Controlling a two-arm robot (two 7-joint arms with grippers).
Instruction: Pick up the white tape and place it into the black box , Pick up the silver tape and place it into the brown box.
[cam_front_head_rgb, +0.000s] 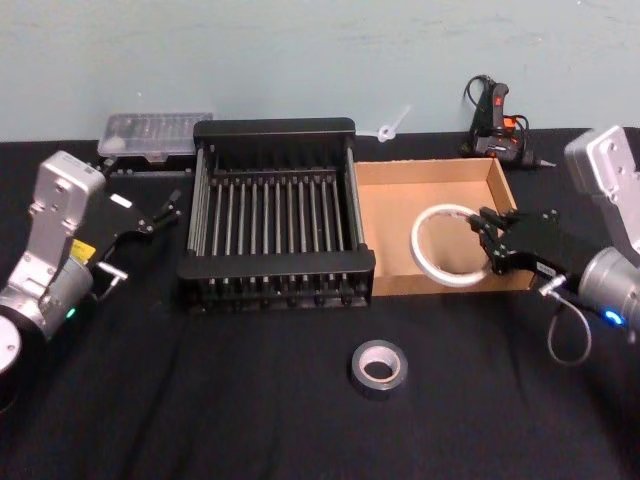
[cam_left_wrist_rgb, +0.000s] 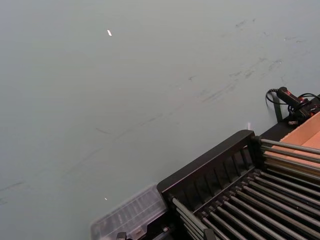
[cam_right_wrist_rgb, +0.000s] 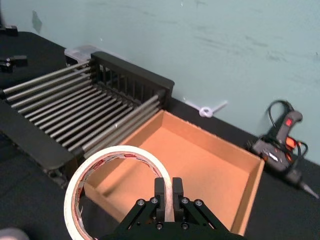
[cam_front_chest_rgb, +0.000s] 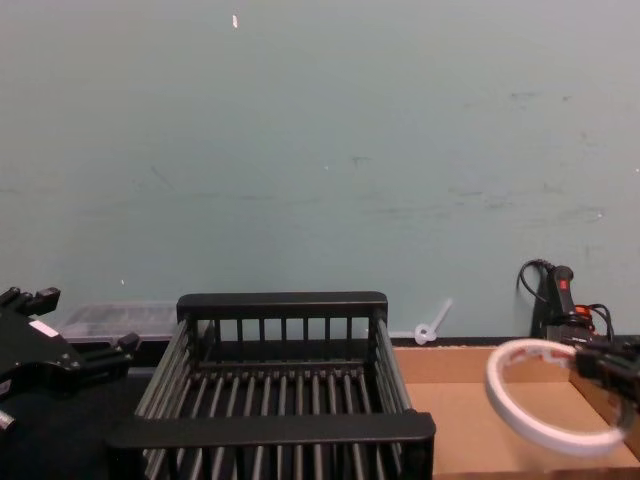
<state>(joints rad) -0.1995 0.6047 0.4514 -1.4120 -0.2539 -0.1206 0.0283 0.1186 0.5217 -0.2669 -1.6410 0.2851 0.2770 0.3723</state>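
My right gripper (cam_front_head_rgb: 492, 245) is shut on the rim of the white tape (cam_front_head_rgb: 421, 246), holding the roll tilted above the front right part of the brown box (cam_front_head_rgb: 430, 172). The right wrist view shows its fingers (cam_right_wrist_rgb: 161, 187) pinching the white tape (cam_right_wrist_rgb: 125, 150), whose red printed core faces the camera, over the brown box (cam_right_wrist_rgb: 200, 160). The black box (cam_front_head_rgb: 275, 128) stands left of the brown one, with nothing on its slats. The silver tape (cam_front_head_rgb: 397, 371) lies flat on the black cloth in front of both boxes. My left gripper (cam_front_head_rgb: 160, 212) is parked open, left of the black box.
A clear plastic case (cam_front_head_rgb: 155, 135) lies behind the black box's left corner. A glue gun (cam_front_head_rgb: 497, 125) and a small white plastic piece (cam_front_head_rgb: 390, 126) sit by the wall behind the brown box. The black cloth spreads bare around the silver tape.
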